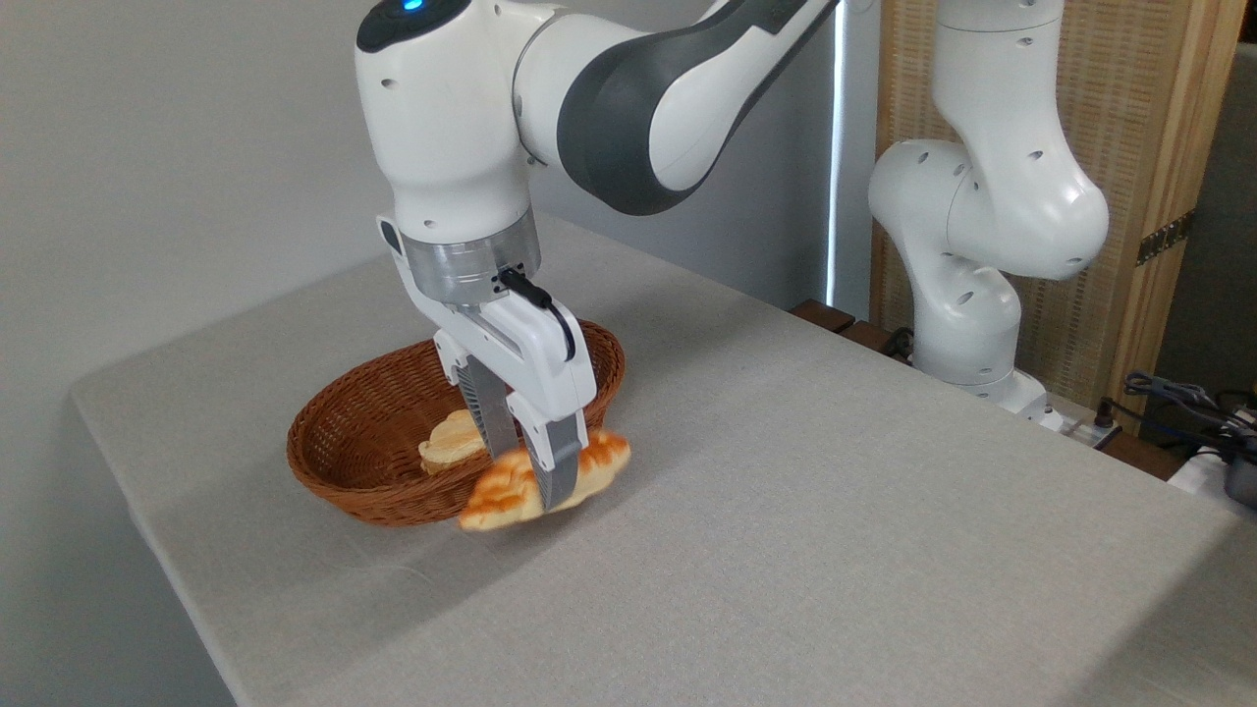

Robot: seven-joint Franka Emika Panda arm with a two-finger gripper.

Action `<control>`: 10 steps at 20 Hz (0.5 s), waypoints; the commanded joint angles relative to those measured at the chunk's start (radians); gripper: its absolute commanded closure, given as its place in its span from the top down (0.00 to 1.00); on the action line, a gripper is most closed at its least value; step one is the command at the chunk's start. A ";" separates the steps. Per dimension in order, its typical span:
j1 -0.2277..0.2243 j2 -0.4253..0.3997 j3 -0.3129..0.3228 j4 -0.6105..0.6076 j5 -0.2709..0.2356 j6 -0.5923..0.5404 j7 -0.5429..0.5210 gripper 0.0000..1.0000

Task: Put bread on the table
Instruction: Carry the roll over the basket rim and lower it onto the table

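My gripper (535, 486) is opening around the bread (599, 463), a long braided golden-orange loaf with pointed ends. The loaf hangs level just outside the near right rim of the brown wicker basket (363, 422), a little above the grey cloth of the table (786, 511). My fingers (555, 462) are parting around the loaf near its middle and hide that part of it.
A small pale round roll (450, 442) lies inside the basket. My arm's white base (967, 324) stands at the table's far right edge. Cables and plugs (1188, 412) lie beyond it. The table's left edge runs close to the basket.
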State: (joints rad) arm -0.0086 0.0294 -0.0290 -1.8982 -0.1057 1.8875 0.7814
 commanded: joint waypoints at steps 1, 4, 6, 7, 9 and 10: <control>-0.010 -0.005 0.011 0.007 0.006 -0.008 0.009 1.00; -0.010 -0.013 0.009 0.019 0.000 0.005 0.006 1.00; -0.013 -0.020 -0.002 0.057 -0.003 0.005 0.001 1.00; -0.022 -0.028 -0.006 0.082 -0.005 0.005 -0.002 1.00; -0.022 -0.031 -0.055 0.114 -0.006 0.005 -0.042 1.00; -0.022 -0.031 -0.075 0.116 -0.006 0.005 -0.089 1.00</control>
State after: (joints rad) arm -0.0239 0.0041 -0.0666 -1.8022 -0.1080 1.8928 0.7664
